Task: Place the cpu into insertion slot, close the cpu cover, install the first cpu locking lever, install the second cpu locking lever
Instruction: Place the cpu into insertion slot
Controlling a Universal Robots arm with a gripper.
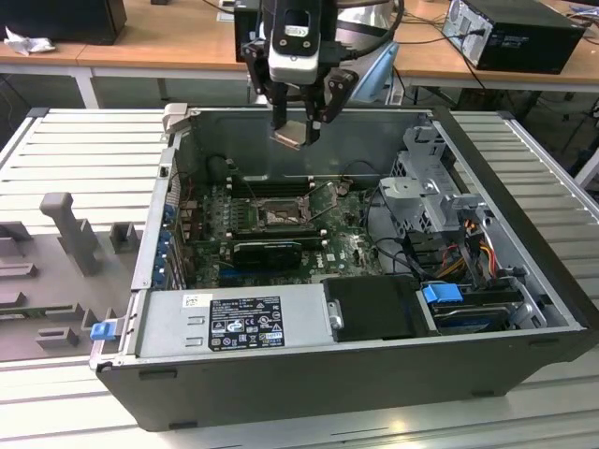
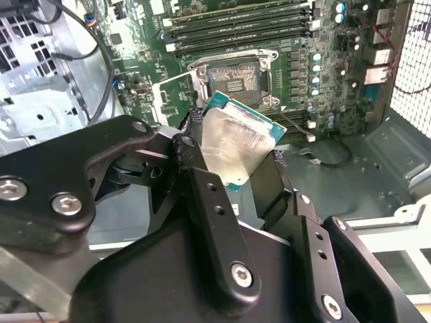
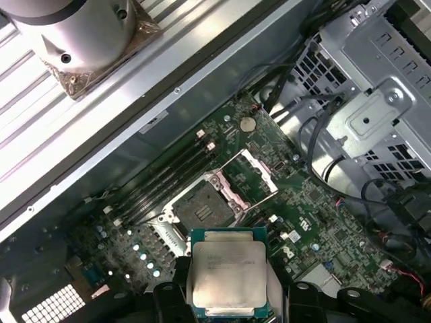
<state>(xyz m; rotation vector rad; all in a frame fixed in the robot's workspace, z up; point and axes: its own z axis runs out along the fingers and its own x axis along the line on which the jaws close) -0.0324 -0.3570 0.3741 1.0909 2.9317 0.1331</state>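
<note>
Inside the open computer case [image 1: 281, 374] on the table [image 1: 75, 150], the insertion slot [image 1: 278, 217] lies bare at the middle of the exterior view, the cpu cover [image 3: 248, 176] swung open just beside it in the first wrist view. Farther back, at upper centre, the end effector [image 1: 298, 131] hangs above the board pinching the cpu [image 1: 288, 137] by two opposite edges. The chip is square, with no long axis, tilted off level, well apart from the slot.
</note>
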